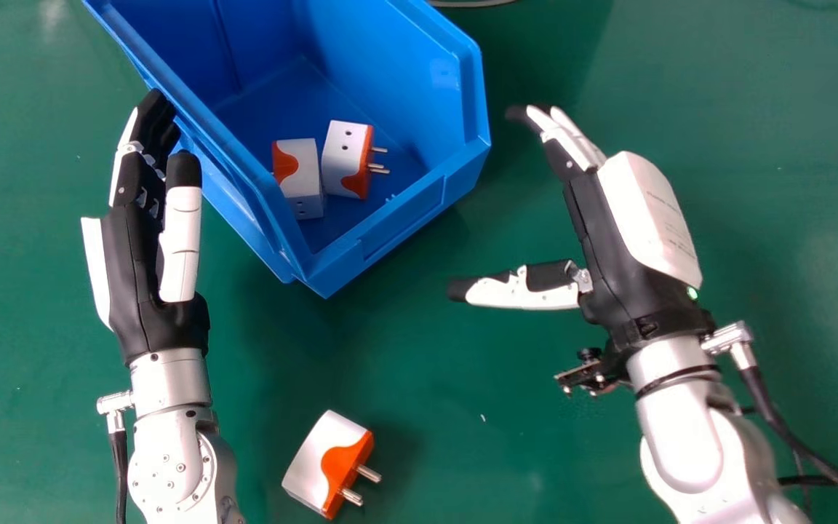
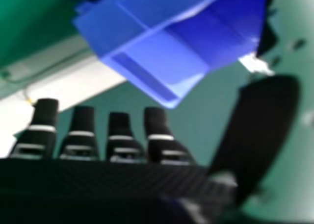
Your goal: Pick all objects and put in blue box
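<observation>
So the green counter [image 1: 790, 182] runs off every side of the head view. Sitting on it is the blue box [image 1: 404, 222], its far end cut off by the top edge. The right hand view catches the box past the fingertips, part of it cut off too.

Right hand [image 1: 608, 233] is wide open, fingers pretty straight and thumb swung well out, gripping nothing, out to the right of the box. In the head view its fingers overlap, so some are partly hidden. Left hand [image 1: 132, 269] is open and empty too, fingers roughly straight, right by the box's left wall. Can't tell if the fingertips actually touch it, and the thumb covers part of the fingers.

Two white-and-orange plugs are in the box: the left plug [image 1: 302, 178] right beside the right plug [image 1: 346, 156], whose prongs point right. The left one's prongs are pretty much hidden. The loose plug [image 1: 332, 466] lies on the counter near the left forearm, prongs showing.
</observation>
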Controlling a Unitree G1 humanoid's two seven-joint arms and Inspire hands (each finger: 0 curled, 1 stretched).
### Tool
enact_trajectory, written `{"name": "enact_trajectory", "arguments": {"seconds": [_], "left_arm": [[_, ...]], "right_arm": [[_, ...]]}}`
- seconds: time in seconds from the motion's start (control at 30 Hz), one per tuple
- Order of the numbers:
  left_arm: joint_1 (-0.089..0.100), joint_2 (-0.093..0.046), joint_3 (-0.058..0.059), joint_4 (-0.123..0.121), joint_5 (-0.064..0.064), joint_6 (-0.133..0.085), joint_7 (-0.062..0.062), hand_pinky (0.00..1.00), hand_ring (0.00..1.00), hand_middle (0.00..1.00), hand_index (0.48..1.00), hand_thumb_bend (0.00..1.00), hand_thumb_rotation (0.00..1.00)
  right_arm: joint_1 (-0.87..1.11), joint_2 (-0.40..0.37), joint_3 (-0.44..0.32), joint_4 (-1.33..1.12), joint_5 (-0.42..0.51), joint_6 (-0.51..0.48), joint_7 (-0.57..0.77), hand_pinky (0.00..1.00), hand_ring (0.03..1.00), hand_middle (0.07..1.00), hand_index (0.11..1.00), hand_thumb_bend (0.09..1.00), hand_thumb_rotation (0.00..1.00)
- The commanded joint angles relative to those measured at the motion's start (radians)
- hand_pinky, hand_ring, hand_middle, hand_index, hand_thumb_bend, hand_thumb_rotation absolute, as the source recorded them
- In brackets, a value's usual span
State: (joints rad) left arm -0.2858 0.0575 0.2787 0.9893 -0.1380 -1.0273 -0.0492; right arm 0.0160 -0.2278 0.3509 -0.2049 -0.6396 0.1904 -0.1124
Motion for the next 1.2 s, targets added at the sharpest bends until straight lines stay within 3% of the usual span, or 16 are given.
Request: {"name": "enact_trajectory", "arguments": {"seconds": [0.0,0.2,0.3,0.43,0.73,0.87,1.17], "left_arm": [[-0.005,0.002,-0.008,-0.021,0.002,-0.004,-0.007,0.91,0.92,0.91,0.865,0.82,0.79],[0.001,-0.001,-0.007,-0.022,-0.003,-0.007,-0.016,0.91,0.92,0.91,0.867,0.82,0.79],[0.004,0.001,-0.006,-0.021,0.003,-0.008,-0.012,0.91,0.92,0.91,0.867,0.82,0.79],[0.003,0.003,-0.003,-0.016,-0.003,-0.013,-0.018,0.91,0.92,0.91,0.866,0.81,0.79],[0.008,0.003,-0.002,-0.017,-0.003,-0.013,-0.018,0.91,0.92,0.91,0.865,0.82,0.8],[0.012,0.0,-0.003,-0.02,-0.009,-0.015,-0.027,0.91,0.93,0.91,0.865,0.81,0.8],[0.018,0.001,-0.004,-0.027,0.004,-0.016,-0.016,0.91,0.93,0.91,0.87,0.8,0.8]], "right_arm": [[-0.002,-0.013,0.006,-0.074,-0.044,0.046,0.06,0.85,0.917,0.922,0.835,0.818,0.24],[-0.015,-0.07,0.05,-0.158,-0.141,0.174,0.308,0.83,0.92,0.918,0.832,0.845,0.3],[-0.029,-0.09,0.065,-0.178,-0.165,0.212,0.409,0.82,0.921,0.918,0.831,0.853,0.32],[-0.054,-0.108,0.087,-0.186,-0.194,0.235,0.507,0.82,0.916,0.911,0.827,0.864,0.31],[-0.07,-0.133,0.111,-0.192,-0.168,0.156,0.591,0.72,0.823,0.831,0.818,0.89,0.26],[-0.067,-0.131,0.118,-0.201,-0.154,0.115,0.6,0.69,0.8,0.814,0.814,0.894,0.25],[-0.06,-0.08,0.207,-0.204,-0.251,0.098,0.571,0.68,0.809,0.824,0.822,0.895,0.16]]}}
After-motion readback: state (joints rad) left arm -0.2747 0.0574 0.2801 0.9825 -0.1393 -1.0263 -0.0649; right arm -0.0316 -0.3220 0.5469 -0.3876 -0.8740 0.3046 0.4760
